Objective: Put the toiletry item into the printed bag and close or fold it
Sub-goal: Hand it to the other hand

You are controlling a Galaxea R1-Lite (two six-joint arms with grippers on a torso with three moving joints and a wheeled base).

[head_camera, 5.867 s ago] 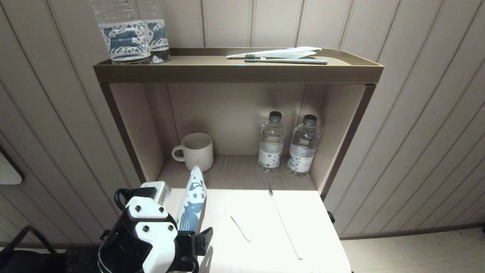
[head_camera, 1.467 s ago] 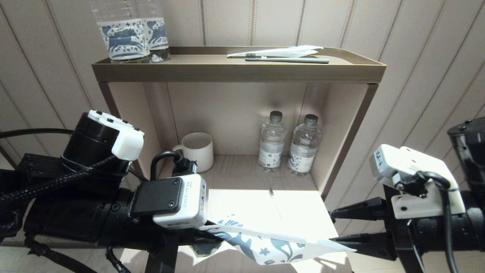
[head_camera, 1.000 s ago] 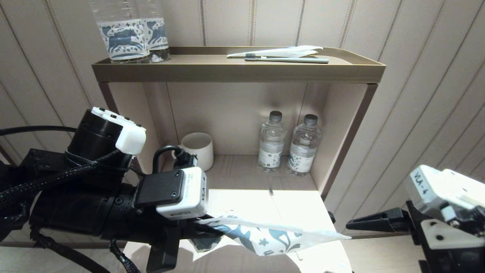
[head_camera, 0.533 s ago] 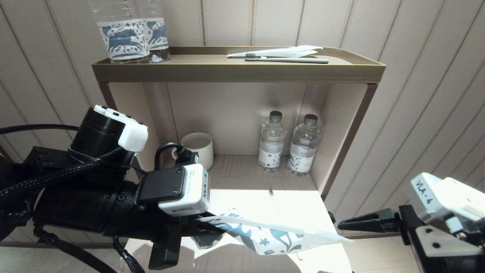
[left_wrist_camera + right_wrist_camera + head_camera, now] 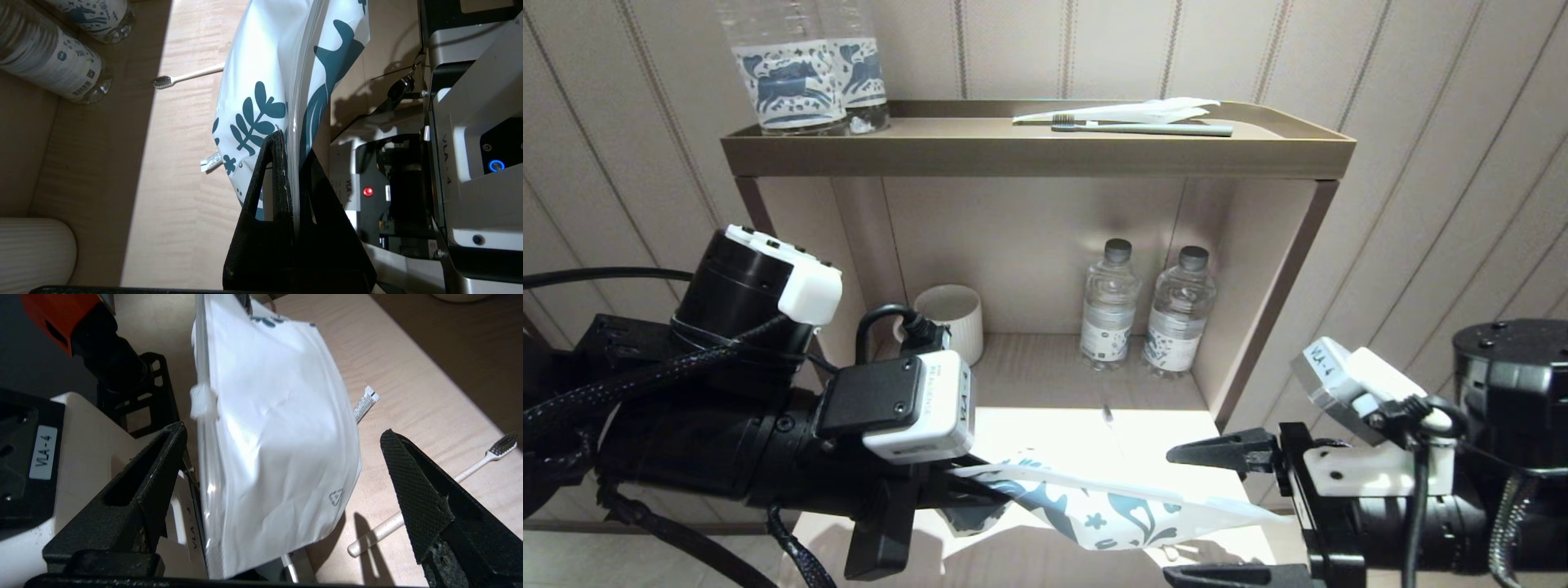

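Since half a second ago, right end effector [image 5: 1180, 510] comes closer, wide open around the flat whitish horse-printed plastic bag [image 5: 1094, 510]; left end effector [image 5: 292, 143] pinches its edge above the pale surface [image 5: 1045, 433].

"VLA-4" — right wrist camera [image 5: 1347, 377]

The head view looks forward and down from above both arms at the shelf unit [image 5: 1037, 147]. Each wrist view sits close behind its fingers, both sharing the printed bag [image 5: 269, 73] and toothbrush [image 5: 433, 498].
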